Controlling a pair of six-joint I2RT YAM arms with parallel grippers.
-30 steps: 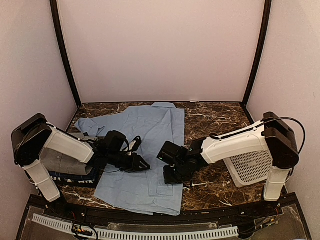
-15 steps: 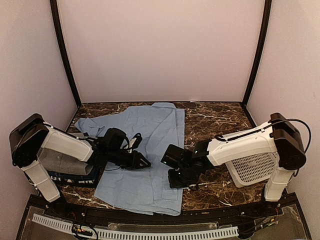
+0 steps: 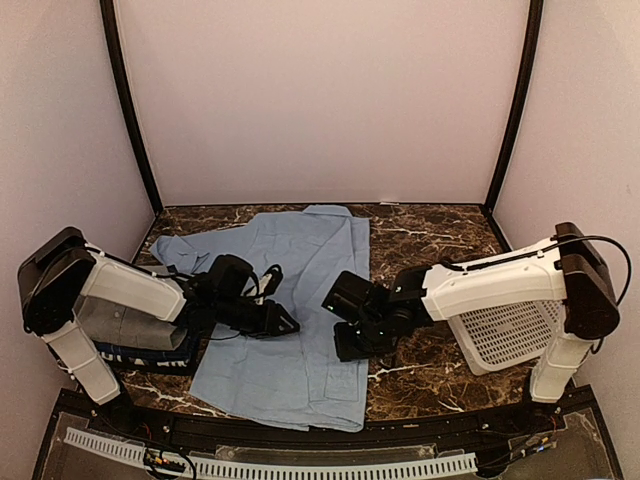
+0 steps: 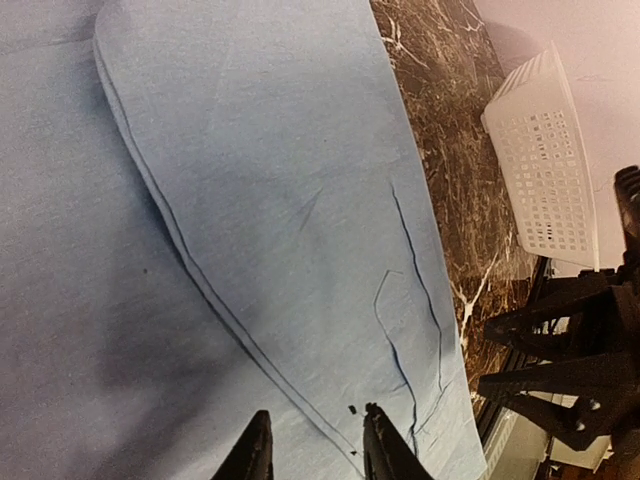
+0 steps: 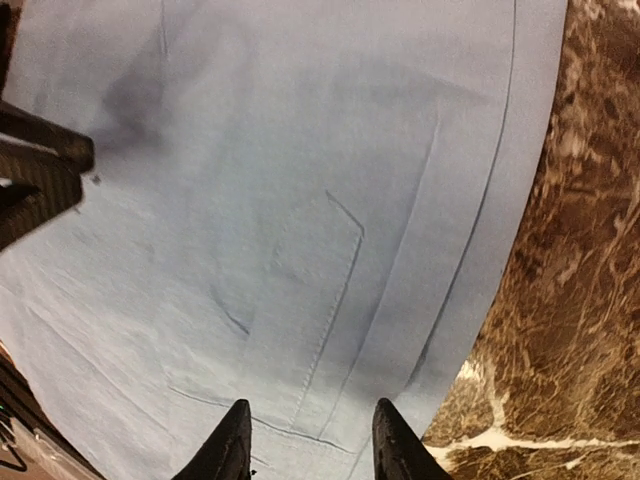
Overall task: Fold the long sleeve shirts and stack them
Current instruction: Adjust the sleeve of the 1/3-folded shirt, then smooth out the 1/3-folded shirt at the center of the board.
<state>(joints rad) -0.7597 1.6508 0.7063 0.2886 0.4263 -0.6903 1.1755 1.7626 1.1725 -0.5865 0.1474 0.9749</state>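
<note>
A light blue long sleeve shirt (image 3: 300, 270) lies spread flat in the middle of the table, its collar end toward the back. My left gripper (image 3: 290, 325) hovers low over the shirt's middle, open, with nothing between its fingers (image 4: 255, 455). My right gripper (image 3: 345, 345) stands open over the shirt's right edge, close to the cuff of the folded-in sleeve, also holding nothing. Under my left arm at the left edge lies a grey shirt (image 3: 115, 322) on top of a dark navy one (image 3: 140, 353).
A white lattice basket (image 3: 505, 335) lies tipped at the right beside my right arm, also seen as the basket (image 4: 545, 160) in the left wrist view. Bare dark marble (image 3: 430, 235) shows right of the shirt. Pale walls close in three sides.
My right gripper has gone from shut to open and drawn slightly up and back at the shirt's right edge. The left arm has hardly moved.
</note>
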